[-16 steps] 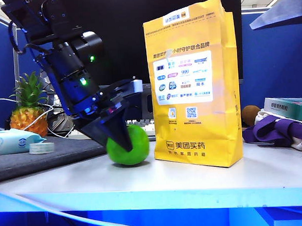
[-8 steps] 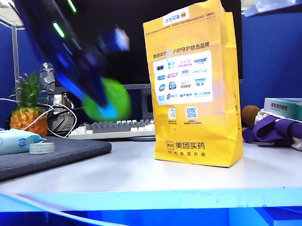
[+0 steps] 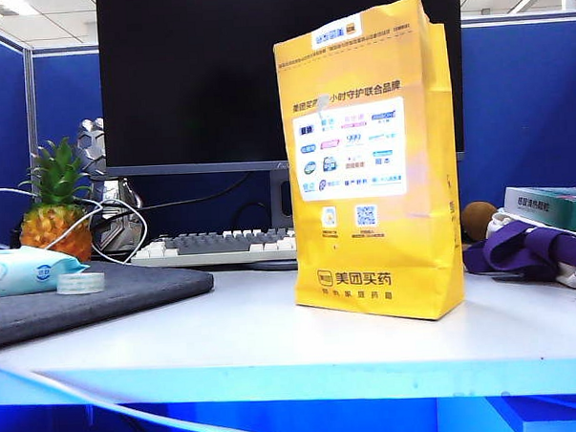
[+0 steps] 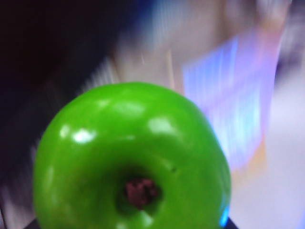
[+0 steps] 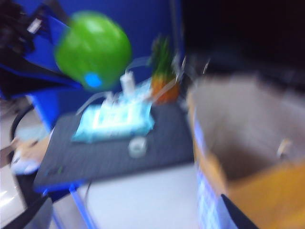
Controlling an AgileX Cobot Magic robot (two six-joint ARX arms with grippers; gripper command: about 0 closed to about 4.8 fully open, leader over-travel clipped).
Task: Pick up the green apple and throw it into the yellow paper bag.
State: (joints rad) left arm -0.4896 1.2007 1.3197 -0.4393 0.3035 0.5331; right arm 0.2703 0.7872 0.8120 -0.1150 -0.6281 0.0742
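Carrying the glossy round green plastic apple (image 4: 132, 162) high, out of the exterior view, with my left end effector (image 5: 52, 71).

Seen from the right wrist view, my left end effector pinches the apple at about ten o'clock from the open mouth of the tall yellow paper bag (image 3: 372, 164), well apart and above it; so I judge the coming move runs toward four o'clock, then a release. The right arm is the nearer one to the bag and the left the only one loaded. The bag stands upright, long axis vertical, on the pale surface (image 3: 226, 324). My right end effector itself is unseen, jaws spread wide, and its camera looks down into the bag.
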